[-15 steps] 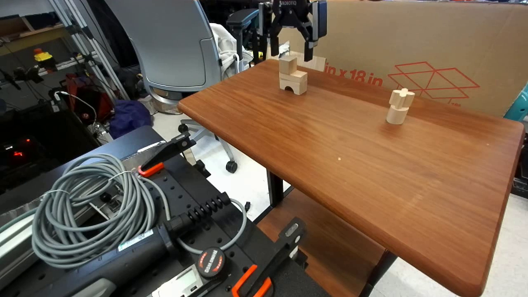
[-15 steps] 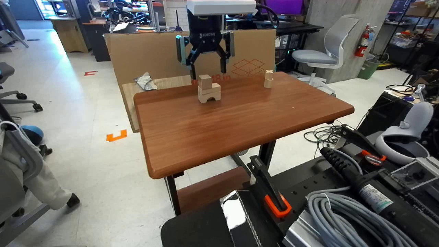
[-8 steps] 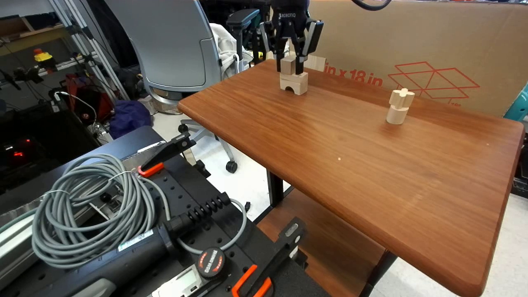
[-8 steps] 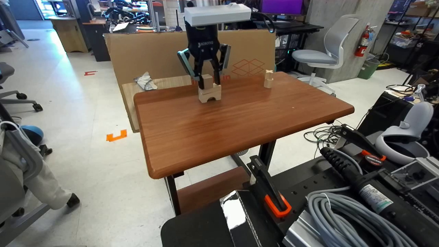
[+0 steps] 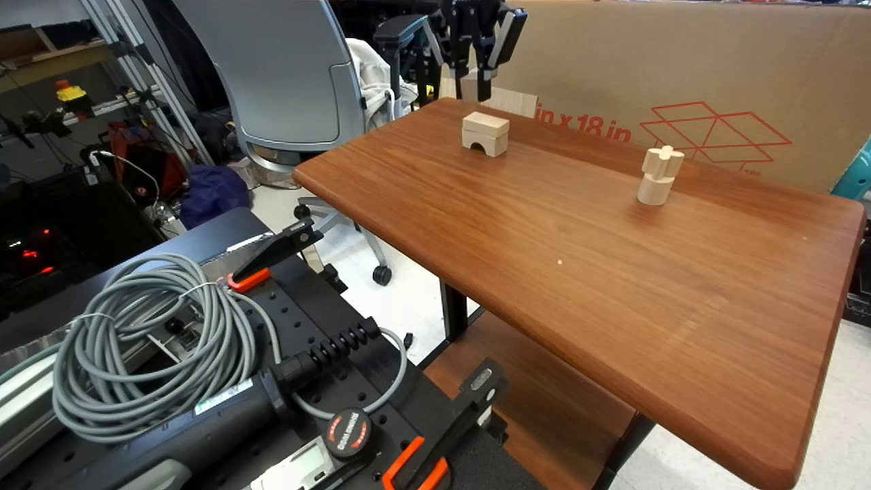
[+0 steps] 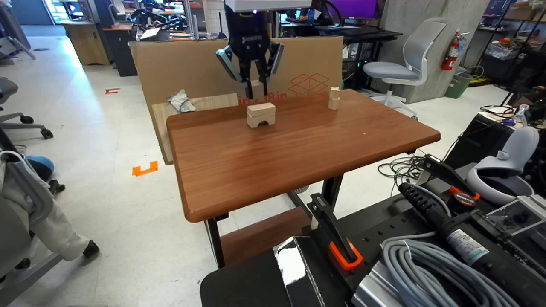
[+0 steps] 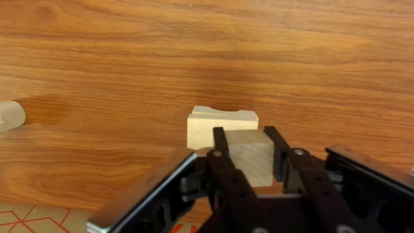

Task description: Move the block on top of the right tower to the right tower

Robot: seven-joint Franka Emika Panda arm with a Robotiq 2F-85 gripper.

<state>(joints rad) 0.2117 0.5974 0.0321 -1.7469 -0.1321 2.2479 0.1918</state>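
lift step, i'd judge: block (image 7: 250,158) clamped in my pincer (image 6: 257,88), above the low base (image 6: 259,113). next: sideways to the right tower (image 5: 657,178), well apart from my pincer, align, lower gently.

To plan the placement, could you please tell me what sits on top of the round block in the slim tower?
A cross-shaped wooden piece stands on the round block. The upper face directly beneath it is covered, so cannot be seen.

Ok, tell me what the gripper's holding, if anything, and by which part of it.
The small cube-like wooden block, clamped by two opposite side faces in the gripper.
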